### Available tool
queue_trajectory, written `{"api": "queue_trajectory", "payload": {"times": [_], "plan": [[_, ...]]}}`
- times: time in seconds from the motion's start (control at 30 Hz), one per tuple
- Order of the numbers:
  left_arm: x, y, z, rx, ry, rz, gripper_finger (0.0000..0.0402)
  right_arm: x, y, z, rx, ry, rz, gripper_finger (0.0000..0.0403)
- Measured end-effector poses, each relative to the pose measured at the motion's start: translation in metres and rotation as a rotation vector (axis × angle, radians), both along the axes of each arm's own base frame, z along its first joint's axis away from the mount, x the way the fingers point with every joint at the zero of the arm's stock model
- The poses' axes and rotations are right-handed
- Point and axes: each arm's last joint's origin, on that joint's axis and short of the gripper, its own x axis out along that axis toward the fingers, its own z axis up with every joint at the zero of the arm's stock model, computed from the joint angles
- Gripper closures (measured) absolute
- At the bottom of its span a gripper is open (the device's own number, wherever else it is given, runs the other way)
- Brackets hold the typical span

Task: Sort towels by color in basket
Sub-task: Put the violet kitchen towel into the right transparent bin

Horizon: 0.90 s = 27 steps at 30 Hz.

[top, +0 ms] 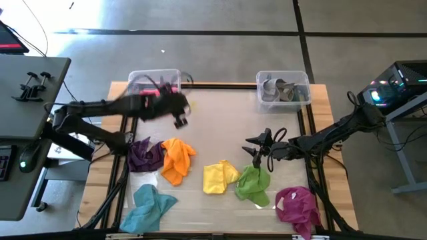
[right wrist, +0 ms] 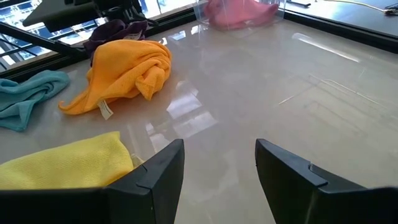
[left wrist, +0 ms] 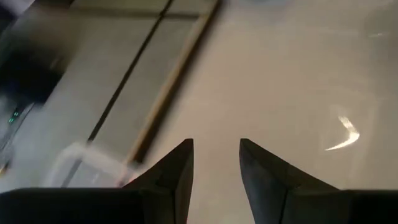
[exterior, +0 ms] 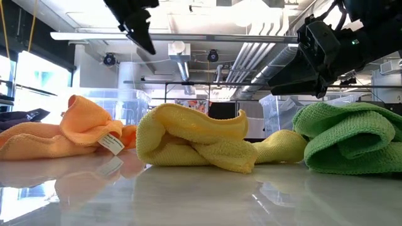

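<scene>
Six towels lie crumpled on the table: purple (top: 145, 155), orange (top: 177, 160), yellow (top: 219, 177), lime green (top: 253, 185), magenta (top: 297, 203) and teal (top: 150, 203). A pink towel (top: 163, 89) sits in the left clear basket (top: 137, 79), and a grey one (top: 277, 89) in the right basket (top: 300, 100). My left gripper (top: 181, 119) hovers open and empty over bare table just in front of the left basket. My right gripper (top: 255, 155) is open and empty above the table, just beyond the lime green towel. In the right wrist view the orange towel (right wrist: 124, 74) and yellow towel (right wrist: 62, 165) lie ahead.
Both baskets stand at the table's far edge. A wooden frame with dark rails (top: 313, 167) borders the work surface. The middle of the table between the baskets and the towels is bare. In the low view the yellow (exterior: 188, 138), orange (exterior: 69, 129) and lime green (exterior: 352, 135) towels lie in a row.
</scene>
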Motion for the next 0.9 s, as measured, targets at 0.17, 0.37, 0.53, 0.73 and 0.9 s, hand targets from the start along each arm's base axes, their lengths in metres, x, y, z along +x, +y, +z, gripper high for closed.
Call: {"api": "queue_trajectory", "payload": {"times": [0.17, 0.37, 0.53, 0.73, 0.9], "plan": [[0.008, -0.050, -0.028, -0.037, -0.060, -0.160, 0.0284, 0.000, 0.000, 0.000, -0.001, 0.000, 0.000, 0.0210], [-0.003, -0.093, -0.043, -0.156, -0.059, -0.198, 0.0284, 0.000, 0.000, 0.000, -0.003, 0.000, 0.001, 0.0210], [-0.022, -0.108, -0.053, -0.235, 0.038, -0.117, 0.0284, 0.000, 0.000, 0.000, -0.009, 0.003, 0.004, 0.0210], [-0.050, -0.105, -0.064, -0.445, 0.163, 0.246, 0.0284, 0.000, 0.000, 0.000, -0.010, 0.003, 0.004, 0.0210], [-0.066, -0.101, -0.066, -0.501, 0.203, 0.506, 0.0281, 0.000, 0.000, 0.000, -0.026, 0.009, 0.010, 0.0210]]}}
